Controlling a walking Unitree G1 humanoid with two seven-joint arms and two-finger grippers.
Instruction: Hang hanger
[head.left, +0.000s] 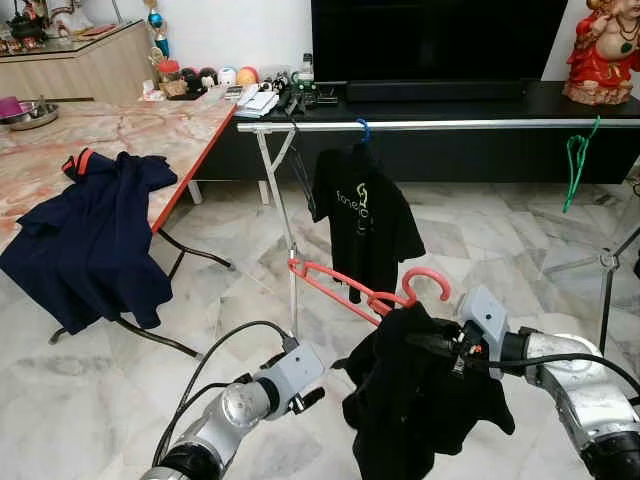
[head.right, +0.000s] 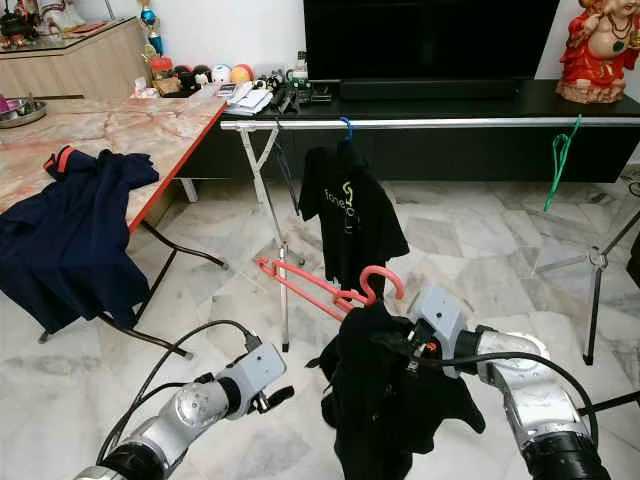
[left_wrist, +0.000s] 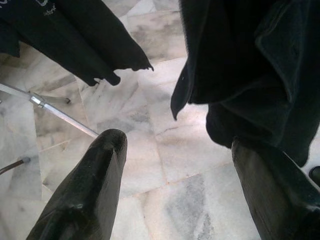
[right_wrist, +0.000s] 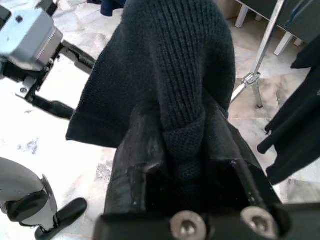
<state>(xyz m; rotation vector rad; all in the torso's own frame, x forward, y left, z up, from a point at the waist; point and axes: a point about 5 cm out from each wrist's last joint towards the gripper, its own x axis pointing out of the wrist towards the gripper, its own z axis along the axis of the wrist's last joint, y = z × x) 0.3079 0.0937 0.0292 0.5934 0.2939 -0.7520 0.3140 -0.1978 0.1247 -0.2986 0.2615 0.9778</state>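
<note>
Right hand (right_wrist: 182, 150): fingers clamped on black garment (head.left: 420, 400), which drapes from red hanger (head.left: 345, 285), held low in front of rail (head.left: 440, 125). Left hand (left_wrist: 180, 190): fingers spread wide, nothing between them, just beside garment. Black T-shirt (head.left: 362, 215) hangs on rail; navy shirt (head.left: 90, 240) lies over counter (head.left: 150, 130) edge.

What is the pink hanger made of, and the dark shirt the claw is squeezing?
The pink hanger looks like smooth, slightly glossy plastic. The dark shirt, pinched in the right claw, seems a soft knit, probably cotton: fine ribbed rows show up close.
</note>
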